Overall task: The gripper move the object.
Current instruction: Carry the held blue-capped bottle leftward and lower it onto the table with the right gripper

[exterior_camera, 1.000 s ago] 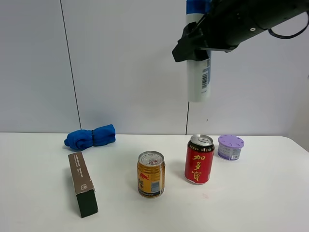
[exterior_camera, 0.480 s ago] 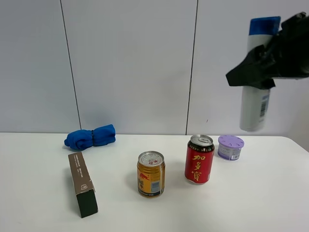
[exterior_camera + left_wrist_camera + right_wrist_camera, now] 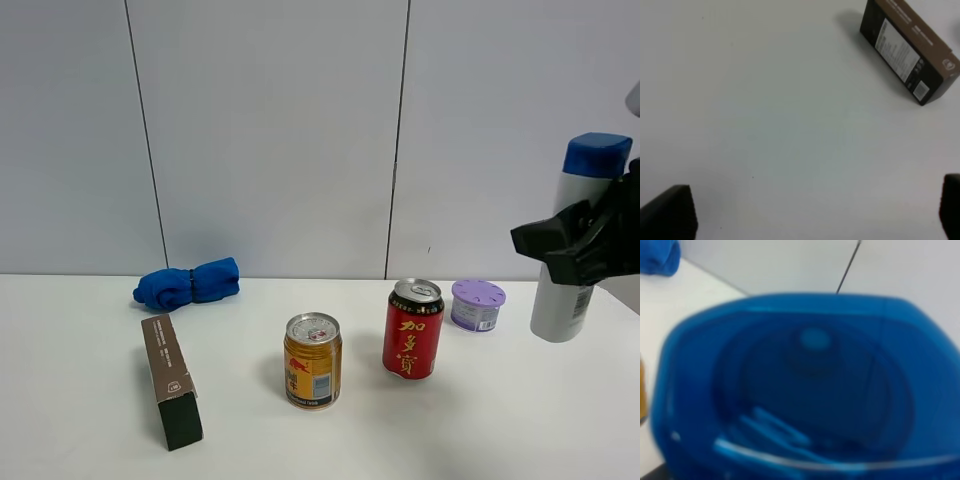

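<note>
One second on, the right gripper (image 3: pixel 580 245), clamped on the bottle (image 3: pixel 560 315), had swung right and sunk toward the surface (image 3: pixel 500 430); set-down looked close.

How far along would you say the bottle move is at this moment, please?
Done: the right gripper is shut on the bottle, which stands upright in its grasp. In hand: the bottle is held low at the right end of the table, to the right of the purple tub. Its base is still above the table. Left: setting it down and opening the gripper.
</note>
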Controlling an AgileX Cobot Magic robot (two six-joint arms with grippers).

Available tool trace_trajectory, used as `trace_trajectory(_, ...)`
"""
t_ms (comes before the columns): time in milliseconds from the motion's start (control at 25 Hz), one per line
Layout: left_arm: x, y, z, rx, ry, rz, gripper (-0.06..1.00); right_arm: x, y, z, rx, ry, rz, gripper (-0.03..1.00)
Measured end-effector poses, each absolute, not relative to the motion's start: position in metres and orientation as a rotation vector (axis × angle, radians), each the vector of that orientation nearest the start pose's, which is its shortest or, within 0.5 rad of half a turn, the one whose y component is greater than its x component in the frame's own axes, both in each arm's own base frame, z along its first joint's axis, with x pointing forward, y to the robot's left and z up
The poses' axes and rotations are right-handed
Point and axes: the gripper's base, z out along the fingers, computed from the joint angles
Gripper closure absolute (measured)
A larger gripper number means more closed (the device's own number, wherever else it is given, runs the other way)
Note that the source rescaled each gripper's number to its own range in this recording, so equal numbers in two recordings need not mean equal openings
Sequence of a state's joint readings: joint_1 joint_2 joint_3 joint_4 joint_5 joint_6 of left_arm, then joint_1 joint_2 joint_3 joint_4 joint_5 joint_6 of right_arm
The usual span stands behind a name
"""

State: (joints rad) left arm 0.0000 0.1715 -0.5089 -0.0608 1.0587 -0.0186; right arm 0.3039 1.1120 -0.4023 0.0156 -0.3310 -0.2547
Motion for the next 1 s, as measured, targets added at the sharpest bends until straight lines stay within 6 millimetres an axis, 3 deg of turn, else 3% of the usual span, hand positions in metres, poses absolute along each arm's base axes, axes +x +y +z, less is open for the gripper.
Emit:
trace_trajectory(440,0.021,-0.005,0.279,-0.024,2.204,-0.085,-0.06,0.249,0.062,0.176,-0.391,1.804,-0.036,0.97)
trace_trajectory(640,0.021,-0.005,0.279,-0.024,2.204,-0.085,-0.06,0.26,0.06,0.147,-0.346,1.818,-0.073,0.97)
trace_trajectory(800,0.021,-0.005,0.279,-0.024,2.204,-0.085,-0.06,0.262,0.059,0.133,-0.345,1.825,-0.089,0.97)
trace_trajectory(1000,0.021,-0.005,0.279,-0.024,2.204,-0.085,-0.06,0.263,0.059,0.129,-0.343,1.816,-0.094,0.97)
